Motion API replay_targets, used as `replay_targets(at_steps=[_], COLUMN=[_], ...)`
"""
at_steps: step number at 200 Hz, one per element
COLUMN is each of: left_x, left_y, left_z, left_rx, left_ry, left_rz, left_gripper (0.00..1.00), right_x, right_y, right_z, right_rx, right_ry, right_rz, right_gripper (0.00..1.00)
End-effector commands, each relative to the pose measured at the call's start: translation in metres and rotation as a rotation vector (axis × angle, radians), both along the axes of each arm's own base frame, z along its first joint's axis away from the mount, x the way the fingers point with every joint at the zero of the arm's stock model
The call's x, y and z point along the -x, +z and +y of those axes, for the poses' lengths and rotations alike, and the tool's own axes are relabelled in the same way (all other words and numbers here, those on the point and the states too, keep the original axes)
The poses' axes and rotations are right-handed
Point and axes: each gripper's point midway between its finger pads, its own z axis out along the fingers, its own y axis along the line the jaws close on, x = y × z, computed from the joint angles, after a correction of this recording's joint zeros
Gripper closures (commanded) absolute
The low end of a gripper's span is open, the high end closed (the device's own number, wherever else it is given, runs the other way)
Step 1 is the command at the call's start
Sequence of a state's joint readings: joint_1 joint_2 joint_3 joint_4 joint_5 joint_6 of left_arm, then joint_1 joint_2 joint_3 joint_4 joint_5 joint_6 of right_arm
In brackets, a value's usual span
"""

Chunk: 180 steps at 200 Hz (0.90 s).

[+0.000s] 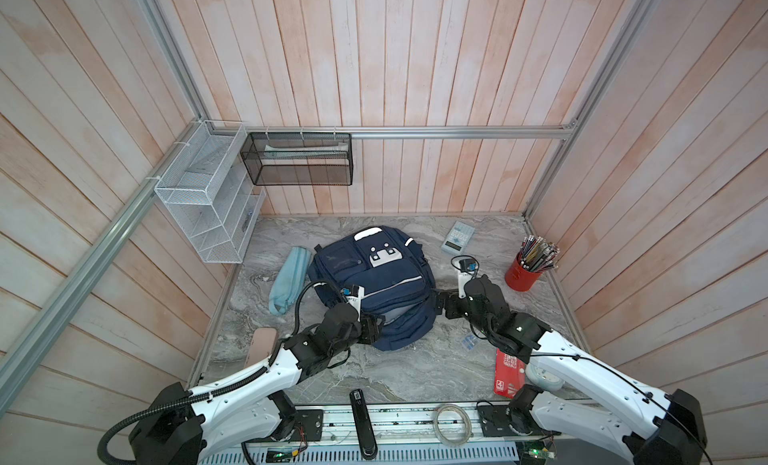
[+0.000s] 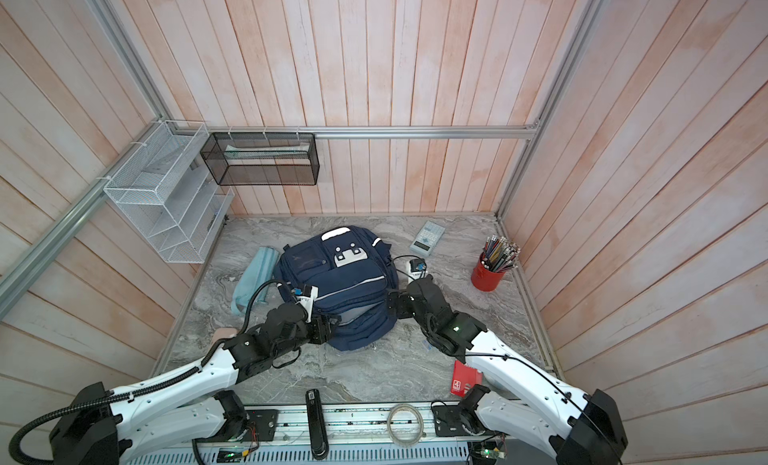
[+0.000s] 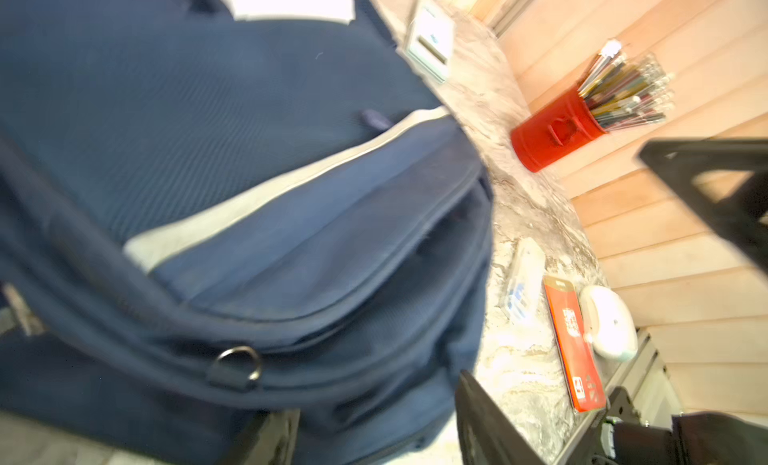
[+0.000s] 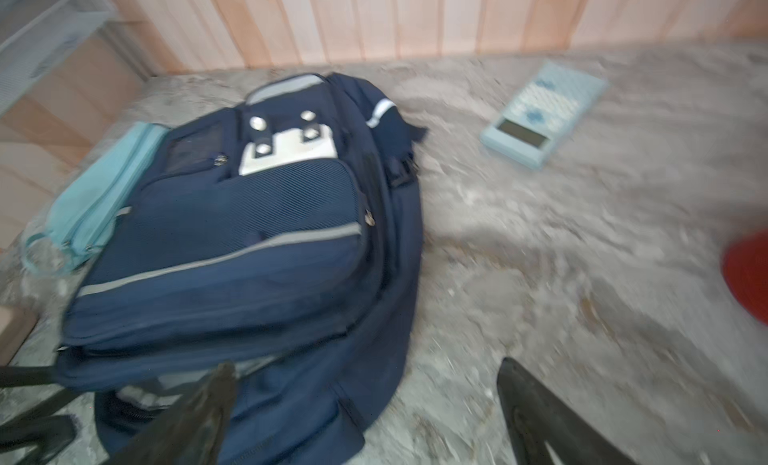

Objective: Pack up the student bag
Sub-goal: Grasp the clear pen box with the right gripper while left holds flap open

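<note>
Logging left pincer (image 1: 374, 328) with jaws apart, gripping nothing, at the near left corner of the student bag (image 1: 374, 276); contact impossible to judge. Logging right pincer (image 1: 439, 304) with jaws spread wide, likewise gripping nothing, just beside the bag's right flank. Finding the bag lying flat mid-bench, front pockets up, between both pincers. Noting bench (image 1: 415, 371) in grey veined marble pattern, boxed in by pale pink plank walls (image 1: 415, 68) and aluminium rails (image 1: 457, 131); white wire rack (image 1: 199, 193) and black mesh basket (image 1: 297, 159) hanging at the far left corner. Spotting pale blue pouch (image 1: 289, 278) just beside the bag's left side, calculator (image 1: 458, 236) and red tin of pencils (image 1: 523, 274) towards the far right. Seeing red box (image 1: 505, 375) and white round item (image 1: 540, 380) partly hidden under the right arm. Reading only a white "4" on the box; remaining print blurring out. Struggling with calculator keys, wrist views smearing.
</note>
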State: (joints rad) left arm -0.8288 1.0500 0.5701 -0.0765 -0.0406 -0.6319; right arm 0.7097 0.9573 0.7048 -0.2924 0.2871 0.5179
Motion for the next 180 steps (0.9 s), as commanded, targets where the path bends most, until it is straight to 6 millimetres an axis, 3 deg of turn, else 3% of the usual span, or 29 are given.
replay_targets(at_steps=[1, 28, 56, 72, 94, 137, 154, 180], left_x=[0.006, 0.015, 0.002, -0.008, -0.021, -0.039, -0.051, -0.069], left_y=[0.017, 0.018, 0.019, 0.014, -0.010, -0.035, -0.044, -0.048], left_z=[-0.012, -0.028, -0.027, -0.030, -0.032, -0.048, -0.044, -0.047], left_rx=[-0.068, -0.054, -0.131, -0.219, -0.455, -0.626, -0.708, -0.777], left_ry=[-0.134, -0.237, -0.210, -0.225, -0.224, -0.275, -0.248, -0.219], left_rz=[-0.075, -0.058, -0.095, -0.103, -0.099, -0.112, -0.120, -0.143], left_gripper=[0.39, 0.38, 0.34, 0.32, 0.31, 0.26, 0.22, 0.22], right_x=[0.029, 0.041, 0.047, 0.049, 0.051, 0.048, 0.041, 0.025], right_y=[-0.033, -0.056, -0.093, -0.109, -0.120, -0.138, -0.144, -0.143], right_z=[-0.035, -0.066, -0.099, -0.105, -0.115, -0.112, -0.109, -0.098], right_rx=[-0.096, -0.137, -0.121, -0.123, -0.116, -0.137, -0.118, -0.038], right_ry=[-0.169, -0.299, -0.457, -0.476, -0.531, -0.533, -0.514, -0.418], right_rz=[0.181, 0.247, 0.342, 0.381, 0.387, 0.406, 0.408, 0.410], right_gripper=[0.02, 0.02, 0.02, 0.02, 0.02, 0.02, 0.02, 0.02])
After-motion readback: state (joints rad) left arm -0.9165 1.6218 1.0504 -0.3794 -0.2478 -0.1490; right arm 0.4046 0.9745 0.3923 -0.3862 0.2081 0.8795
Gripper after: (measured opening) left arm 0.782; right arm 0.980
